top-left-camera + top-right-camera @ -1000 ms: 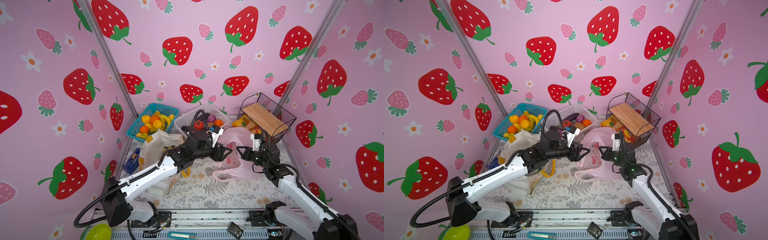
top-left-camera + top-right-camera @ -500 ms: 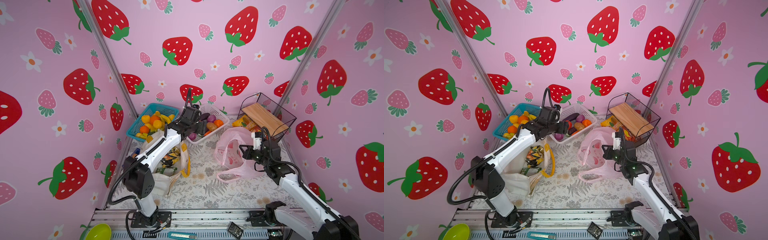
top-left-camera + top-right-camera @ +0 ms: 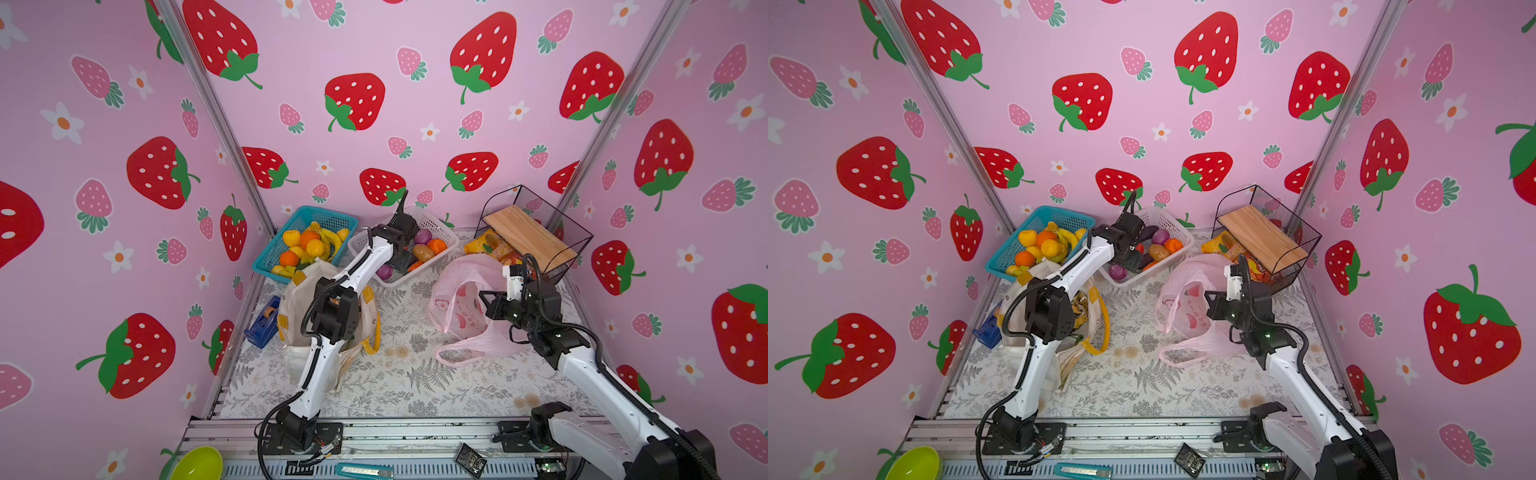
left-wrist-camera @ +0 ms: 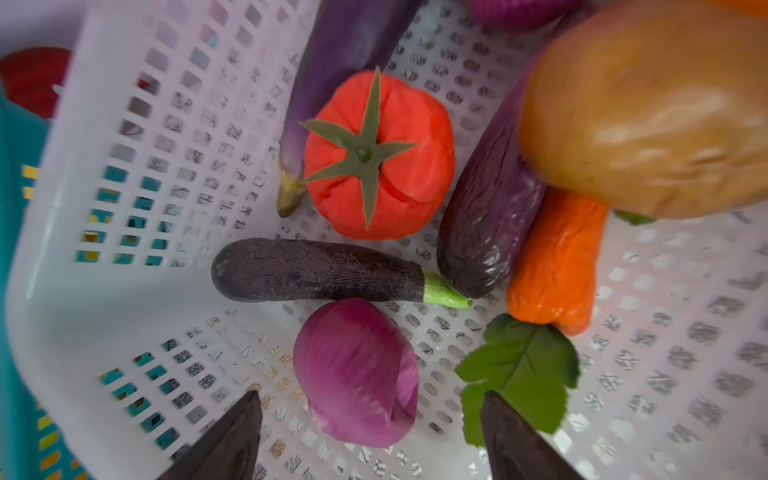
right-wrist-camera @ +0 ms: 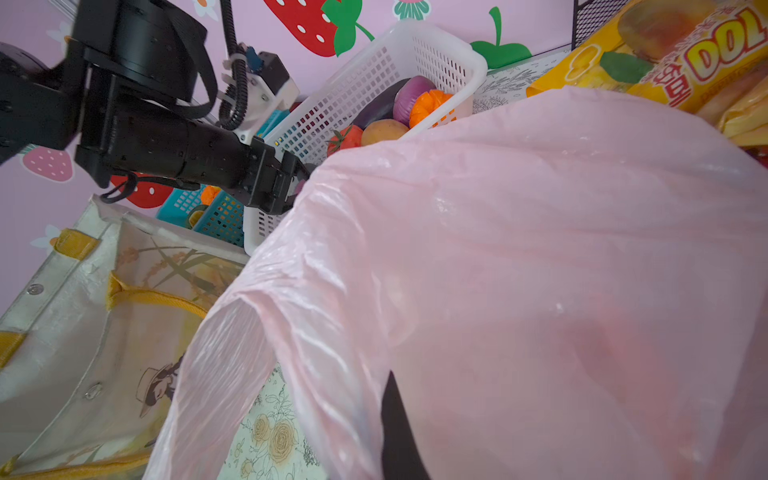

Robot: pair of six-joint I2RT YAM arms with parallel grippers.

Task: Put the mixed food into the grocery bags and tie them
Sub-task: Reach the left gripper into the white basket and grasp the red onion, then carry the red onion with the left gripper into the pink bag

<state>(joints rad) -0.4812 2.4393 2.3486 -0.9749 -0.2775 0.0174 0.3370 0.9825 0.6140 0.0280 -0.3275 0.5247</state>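
Note:
My left gripper (image 4: 372, 395) hangs open inside the white basket (image 4: 124, 124), its fingers either side of a purple onion (image 4: 357, 374) without touching it. Beyond the onion lie a red tomato (image 4: 378, 158), an orange carrot (image 4: 557, 266), a brown potato (image 4: 648, 108) and dark eggplants (image 4: 316, 270). My right gripper (image 3: 488, 301) is shut on the rim of the pink plastic bag (image 3: 461, 299), holding its mouth up. One dark finger (image 5: 395, 428) shows against the pink film. The white tote (image 3: 299, 299) with yellow handles stands under the left arm. Yellow snack packets (image 5: 665, 54) lie behind the pink bag.
A blue basket (image 3: 324, 212) of toy fruit sits at the back left. A black wire rack (image 3: 582, 241) with a wooden board (image 3: 528, 237) stands at the back right. A blue tape dispenser (image 3: 262, 322) lies by the left wall. A green bowl (image 3: 199, 465) and a box cutter (image 3: 363, 471) rest on the front rail.
My left gripper left the pink bag's mouth, swung back to the white basket, opened wider and came down over the onion. The right gripper kept its hold on the bag.

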